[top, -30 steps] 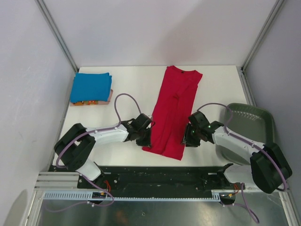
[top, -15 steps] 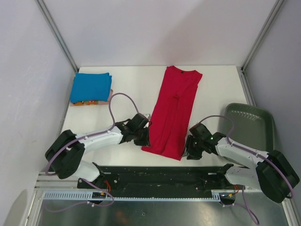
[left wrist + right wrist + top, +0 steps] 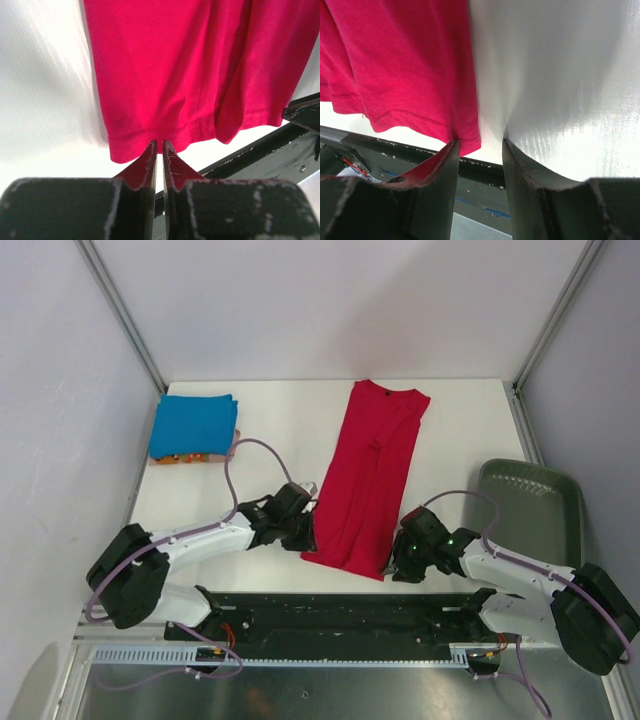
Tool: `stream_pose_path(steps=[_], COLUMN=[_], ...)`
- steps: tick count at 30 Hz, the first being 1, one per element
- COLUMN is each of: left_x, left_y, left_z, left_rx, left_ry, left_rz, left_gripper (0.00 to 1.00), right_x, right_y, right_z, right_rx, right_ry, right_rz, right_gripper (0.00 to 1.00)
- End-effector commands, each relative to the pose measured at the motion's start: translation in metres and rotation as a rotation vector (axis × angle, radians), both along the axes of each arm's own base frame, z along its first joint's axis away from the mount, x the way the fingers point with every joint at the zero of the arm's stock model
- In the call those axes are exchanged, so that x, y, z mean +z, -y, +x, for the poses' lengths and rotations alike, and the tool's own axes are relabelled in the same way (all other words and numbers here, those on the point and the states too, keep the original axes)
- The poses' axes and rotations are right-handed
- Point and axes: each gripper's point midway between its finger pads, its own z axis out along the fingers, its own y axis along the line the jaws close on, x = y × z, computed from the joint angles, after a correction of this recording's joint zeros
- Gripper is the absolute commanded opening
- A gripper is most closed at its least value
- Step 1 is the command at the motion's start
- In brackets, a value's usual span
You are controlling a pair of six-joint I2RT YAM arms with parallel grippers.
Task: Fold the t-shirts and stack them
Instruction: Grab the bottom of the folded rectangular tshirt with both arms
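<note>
We see a white desk (image 3: 280, 425) between pale grey walls (image 3: 340, 300). Our left gripper (image 3: 159, 143) is closed at the red t-shirt (image 3: 368, 475) hem. Our right gripper (image 3: 479, 142) gapes open.

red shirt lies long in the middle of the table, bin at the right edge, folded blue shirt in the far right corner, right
Not quite: the top view shows the folded blue shirt in the far left corner, not the right. The red shirt does lie long in the middle of the table, with the bin at the right edge.

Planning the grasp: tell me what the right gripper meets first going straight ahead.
The right gripper likely meets the red shirt first: its hem corner lies between the open fingers.
</note>
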Motion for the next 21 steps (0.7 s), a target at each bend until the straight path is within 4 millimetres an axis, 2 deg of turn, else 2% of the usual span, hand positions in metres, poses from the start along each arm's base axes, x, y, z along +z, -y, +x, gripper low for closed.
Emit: stream_pose_path(steps=[1, 8, 15, 21], left_x=[0.003, 0.003, -0.001, -0.002], left_y=[-0.007, -0.015, -0.018, -0.018], left_z=[0.001, 0.002, -0.001, -0.002], left_rx=[0.022, 0.047, 0.053, 0.051], left_ry=[0.033, 0.046, 0.039, 0.035], left_rz=[0.004, 0.010, 0.016, 0.019], left_gripper=[0.12, 0.13, 0.14, 0.13], right_x=[-0.003, -0.002, 0.016, 0.013], right_y=[-0.001, -0.002, 0.002, -0.003], right_z=[0.003, 0.002, 0.008, 0.008], right_rx=[-0.030, -0.034, -0.064, -0.044], right_ry=[0.018, 0.023, 0.088, 0.077], right_rz=[-0.009, -0.009, 0.011, 0.012], right_gripper=[0.44, 0.44, 0.44, 0.45])
